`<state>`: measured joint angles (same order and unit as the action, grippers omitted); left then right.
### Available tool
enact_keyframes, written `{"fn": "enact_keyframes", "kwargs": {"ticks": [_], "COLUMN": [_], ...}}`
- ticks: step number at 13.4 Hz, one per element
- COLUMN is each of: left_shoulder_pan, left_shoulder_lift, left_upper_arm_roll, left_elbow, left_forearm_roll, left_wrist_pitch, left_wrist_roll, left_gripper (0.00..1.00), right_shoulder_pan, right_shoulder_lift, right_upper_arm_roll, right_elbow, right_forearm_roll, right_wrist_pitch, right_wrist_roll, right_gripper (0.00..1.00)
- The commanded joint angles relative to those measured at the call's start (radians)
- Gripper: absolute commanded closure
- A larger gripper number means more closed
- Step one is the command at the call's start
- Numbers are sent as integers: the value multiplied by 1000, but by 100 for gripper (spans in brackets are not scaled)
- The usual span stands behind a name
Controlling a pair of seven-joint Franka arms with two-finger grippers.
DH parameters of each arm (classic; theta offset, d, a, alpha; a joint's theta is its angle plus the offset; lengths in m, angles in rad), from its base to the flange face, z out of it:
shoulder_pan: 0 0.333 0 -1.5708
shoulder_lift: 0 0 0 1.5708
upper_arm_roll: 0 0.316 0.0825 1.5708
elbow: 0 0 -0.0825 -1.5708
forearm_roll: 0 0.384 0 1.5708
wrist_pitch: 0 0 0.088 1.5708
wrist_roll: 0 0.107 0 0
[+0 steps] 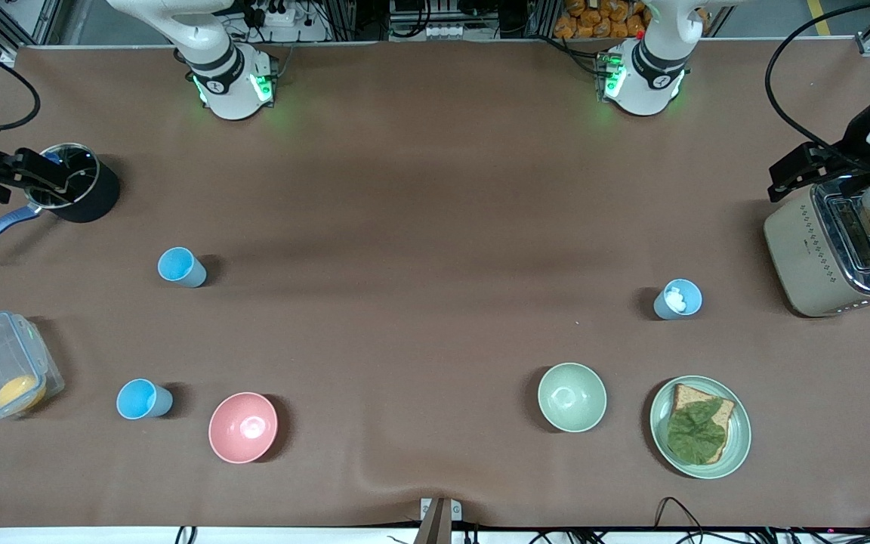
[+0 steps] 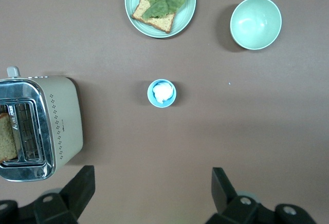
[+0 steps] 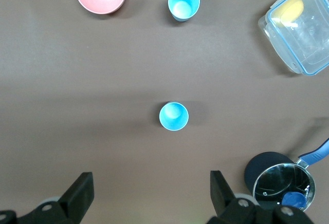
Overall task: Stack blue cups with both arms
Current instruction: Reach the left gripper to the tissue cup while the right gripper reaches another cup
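Note:
One blue cup (image 1: 180,267) stands upright toward the right arm's end of the table; it also shows in the right wrist view (image 3: 174,116). The other blue cup (image 1: 679,299) stands toward the left arm's end with a white lump inside; it also shows in the left wrist view (image 2: 162,93). My right gripper (image 3: 151,180) hangs high over bare table beside the first cup, open and empty. My left gripper (image 2: 153,175) hangs high over bare table beside the second cup, open and empty.
A brighter sky-blue cup (image 1: 143,399) stands beside a pink bowl (image 1: 243,427). A clear box (image 1: 1,375) and a black pot (image 1: 80,185) are at the right arm's end. A toaster (image 1: 835,253), a green bowl (image 1: 572,397) and a plate (image 1: 737,446) with bread and lettuce are at the left arm's end.

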<state>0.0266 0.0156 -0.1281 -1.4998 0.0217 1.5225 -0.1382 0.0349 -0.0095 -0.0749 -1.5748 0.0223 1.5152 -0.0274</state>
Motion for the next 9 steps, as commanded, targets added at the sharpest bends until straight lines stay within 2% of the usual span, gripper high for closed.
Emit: {"fn": "enact_keyframes", "kwargs": {"ticks": [1,3,6,9], "left_shoulder_pan": [4,7,26,35], "left_shoulder_lift": [-6,4,110,167], "left_upper_arm_roll": [2,5,12,13], "left_elbow": [-2,-2,-23,-155], "left_forearm_roll": [-6,-3,-16,-2], "left_wrist_pitch": [-8,-9,5,187], "left_wrist_roll": [31,25,23,25], "left_gripper": [0,0,0,0], "right_shoulder_pan": [-12,-16,-12,-7], "right_shoulder_lift": [-18,-17,-7,14], "right_upper_arm_roll": [6,6,7,9], "right_elbow": [-7,-5,1,2], "right_forearm_roll": [2,2,1,-7], "right_wrist_pitch": [-18,-17,-17,-4], "right_wrist_roll": [-3,-6,-5,-8], "right_gripper": [0,0,0,0]}}
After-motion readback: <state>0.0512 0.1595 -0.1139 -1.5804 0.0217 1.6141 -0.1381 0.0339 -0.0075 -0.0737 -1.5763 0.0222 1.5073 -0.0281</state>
